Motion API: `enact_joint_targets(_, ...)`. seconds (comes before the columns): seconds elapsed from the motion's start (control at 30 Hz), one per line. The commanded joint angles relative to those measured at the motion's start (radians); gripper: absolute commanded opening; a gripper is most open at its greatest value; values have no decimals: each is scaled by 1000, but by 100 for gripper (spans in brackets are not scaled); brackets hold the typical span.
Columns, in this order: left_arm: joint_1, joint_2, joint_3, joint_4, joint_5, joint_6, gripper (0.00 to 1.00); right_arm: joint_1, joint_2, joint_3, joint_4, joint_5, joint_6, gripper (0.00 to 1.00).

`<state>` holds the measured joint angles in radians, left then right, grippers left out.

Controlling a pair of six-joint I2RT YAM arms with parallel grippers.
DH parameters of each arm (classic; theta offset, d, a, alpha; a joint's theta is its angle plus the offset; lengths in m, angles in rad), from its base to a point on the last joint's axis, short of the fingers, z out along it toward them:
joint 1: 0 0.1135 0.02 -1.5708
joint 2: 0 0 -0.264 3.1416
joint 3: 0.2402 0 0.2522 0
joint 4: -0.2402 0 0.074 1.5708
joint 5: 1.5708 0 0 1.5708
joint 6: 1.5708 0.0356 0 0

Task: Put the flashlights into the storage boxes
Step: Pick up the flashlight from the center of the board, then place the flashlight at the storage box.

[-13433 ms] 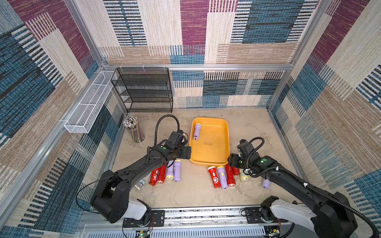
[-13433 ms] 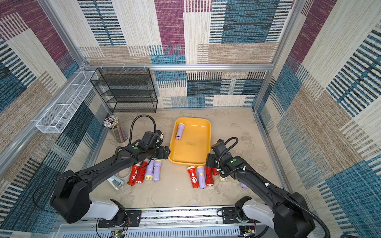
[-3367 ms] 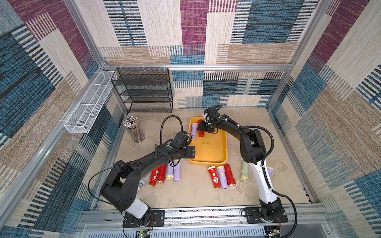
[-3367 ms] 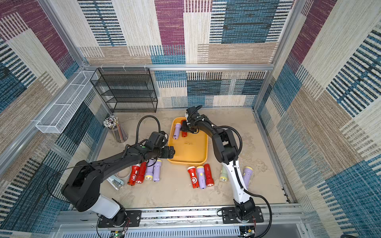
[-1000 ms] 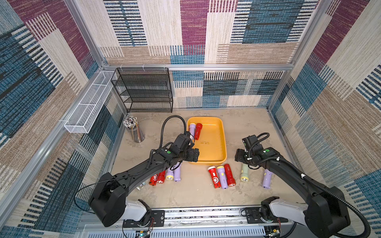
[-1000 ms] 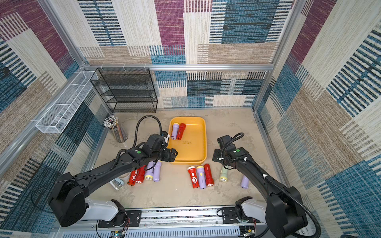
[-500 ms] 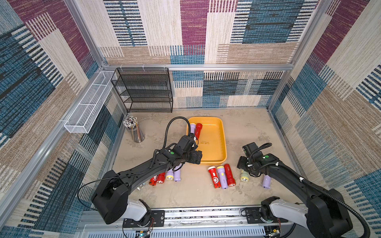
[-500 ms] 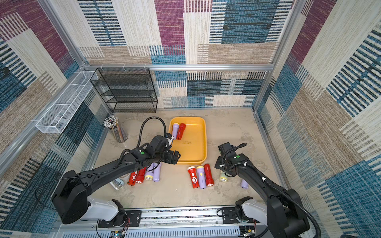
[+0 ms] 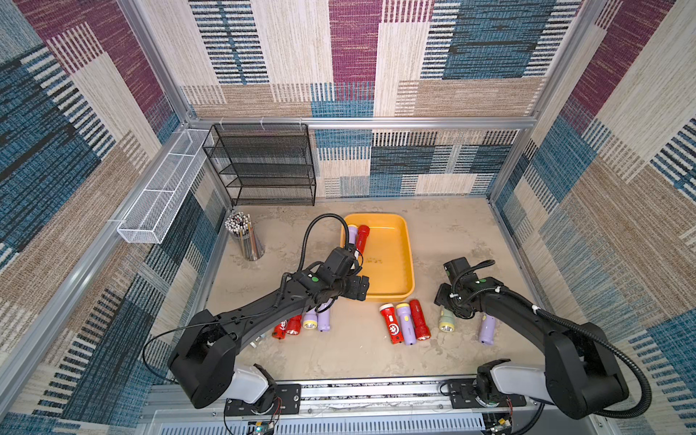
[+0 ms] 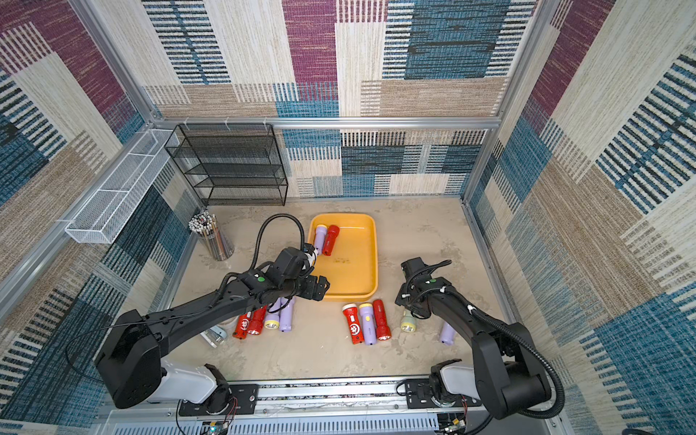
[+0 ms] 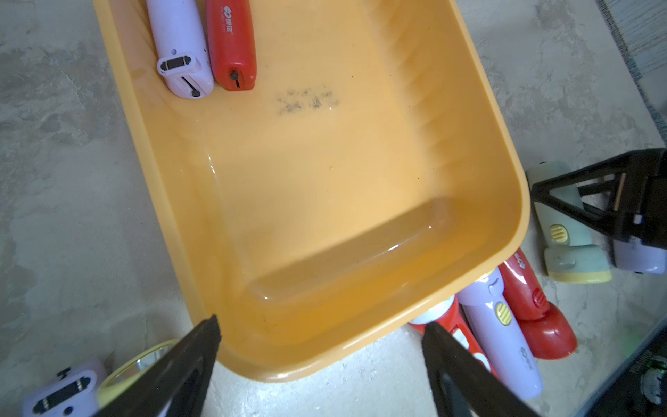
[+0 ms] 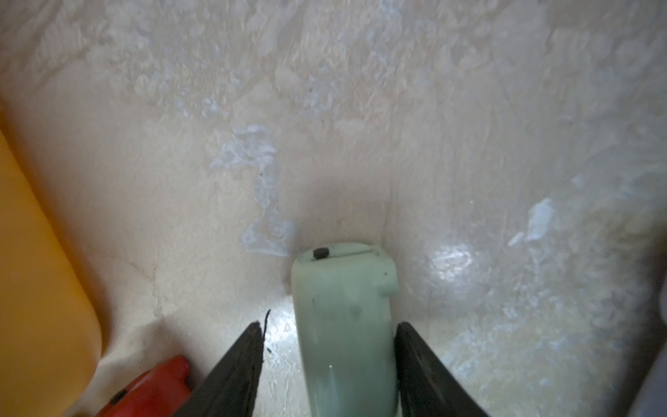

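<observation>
Fingers (image 12: pixel 234 372) of the right gripper (image 12: pixel 328 326) straddled the green torch (image 12: pixel 343 299) on the table (image 12: pixel 361 108) near the tray (image 12: pixel 36 252), one touching, one just clear: not clamped. Closing squarely on its barrel before lifting seemed wise. The left gripper (image 11: pixel 321 323) hung spread, empty, over the tray's rim.

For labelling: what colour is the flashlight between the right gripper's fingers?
Pale green flashlight, clearest in the right wrist view.
</observation>
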<state>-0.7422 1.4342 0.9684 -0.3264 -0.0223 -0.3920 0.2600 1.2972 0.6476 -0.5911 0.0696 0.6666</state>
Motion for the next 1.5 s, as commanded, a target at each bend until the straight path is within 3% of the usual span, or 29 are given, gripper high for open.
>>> enact_joint_targets(0.0, 0, 3, 4, -6, -19, 18, 91, -8, 22, 4, 60, -17, -33, 57)
enact_joint_targets(0.33, 0, 14, 9, -19, -27, 9, 92, -10, 34, 4, 69, -12, -70, 40)
enact_joint_targets(0.63, 0, 14, 26, -46, -49, 12, 91, -10, -3, 104, 9, 30, -110, 40)
enact_joint_targets(0.93, 0, -1, 42, -83, -93, 18, 91, -10, 44, 332, -32, 16, -183, 40)
enact_joint_targets(1.13, 1, -3, 63, -120, -126, 20, 91, -9, 132, 501, 13, -62, -221, 40)
enact_joint_targets(1.47, 0, -75, 64, -184, -220, 14, 91, 53, 414, 757, 77, -161, -259, 39)
